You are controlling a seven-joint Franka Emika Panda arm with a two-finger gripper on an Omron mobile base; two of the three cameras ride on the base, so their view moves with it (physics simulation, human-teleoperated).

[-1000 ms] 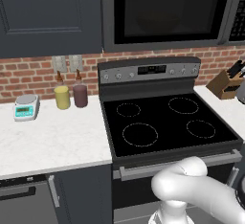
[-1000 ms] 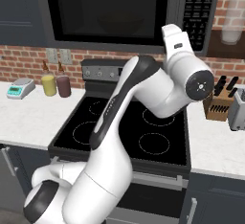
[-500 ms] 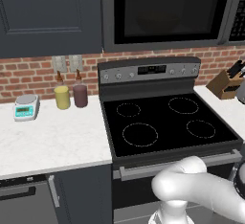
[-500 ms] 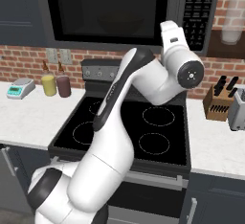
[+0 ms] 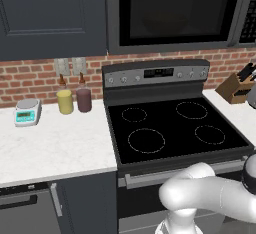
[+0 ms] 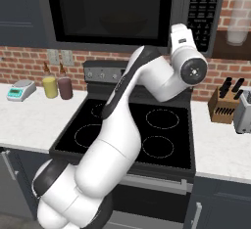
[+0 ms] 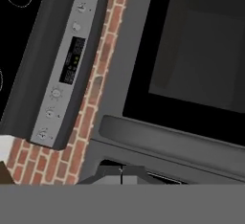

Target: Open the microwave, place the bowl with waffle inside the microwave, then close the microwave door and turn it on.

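One pincer [image 7: 121, 173] closed | microwave door [image 7: 191, 50] just beyond tips

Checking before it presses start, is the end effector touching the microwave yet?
Cannot tell. In the hand view the shut end effector sits right by the microwave, beside its long door handle, but neither contact nor gap shows plainly.

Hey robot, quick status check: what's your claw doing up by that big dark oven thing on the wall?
Gripper shut, empty, at the handle of the dark grey black-glass microwave door. Door closed. A faint bowl-like shape shows behind the glass. Nothing in the way.
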